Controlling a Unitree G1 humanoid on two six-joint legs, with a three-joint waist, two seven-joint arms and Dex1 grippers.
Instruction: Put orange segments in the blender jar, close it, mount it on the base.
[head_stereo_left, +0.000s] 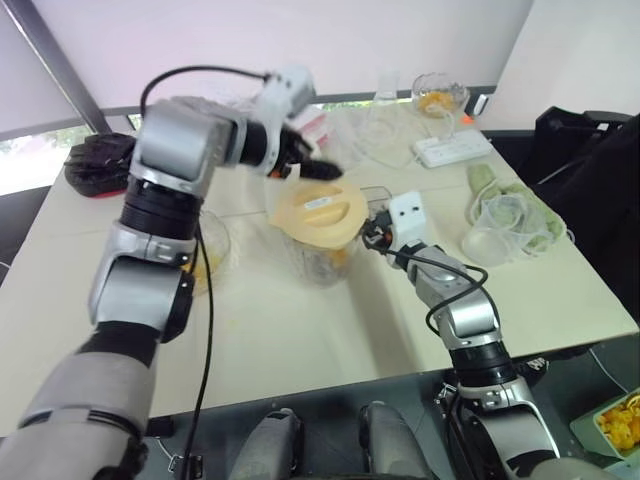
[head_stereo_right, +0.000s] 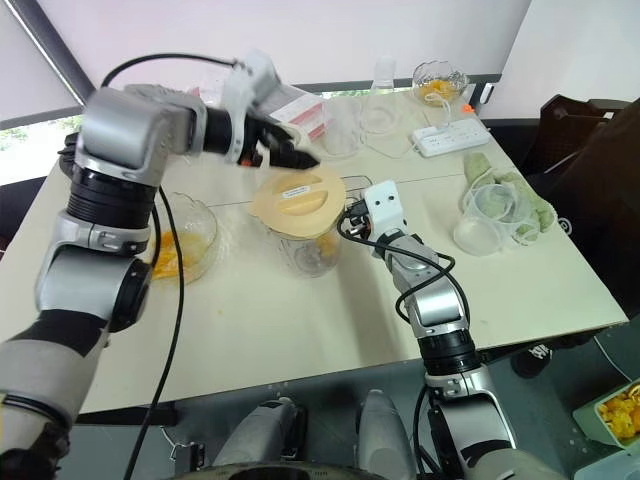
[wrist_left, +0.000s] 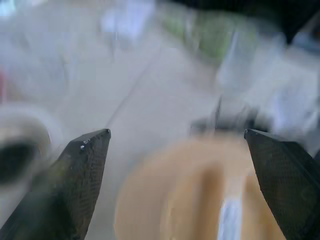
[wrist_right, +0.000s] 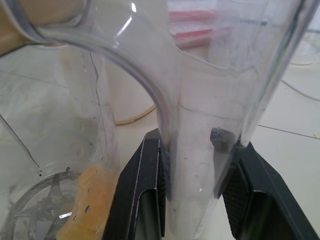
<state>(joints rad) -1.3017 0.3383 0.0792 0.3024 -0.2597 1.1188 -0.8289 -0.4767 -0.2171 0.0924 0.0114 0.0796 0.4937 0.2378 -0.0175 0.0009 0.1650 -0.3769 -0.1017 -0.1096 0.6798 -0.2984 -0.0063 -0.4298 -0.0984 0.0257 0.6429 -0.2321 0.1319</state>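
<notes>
- Left pincer (head_stereo_right: 300, 158) hangs spread above the lid (head_stereo_right: 296, 202) on the jar (head_stereo_right: 305, 250).
- Right pincer (wrist_right: 192, 165) pinches the jar's handle (wrist_right: 200, 150).
- Segments (wrist_right: 87, 200) lie inside.

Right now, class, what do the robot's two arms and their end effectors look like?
Both arms are silver-grey segments with black joints and loose black cables. The left end effector has two black, textured, pointed fingers; the right end effector has flat black fingers behind a white block.

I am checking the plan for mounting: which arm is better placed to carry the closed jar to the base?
The right. The right gripper is shut on the handle of the blender jar, whose lid is on. The left gripper hangs open above the lid, holding nothing.
</notes>
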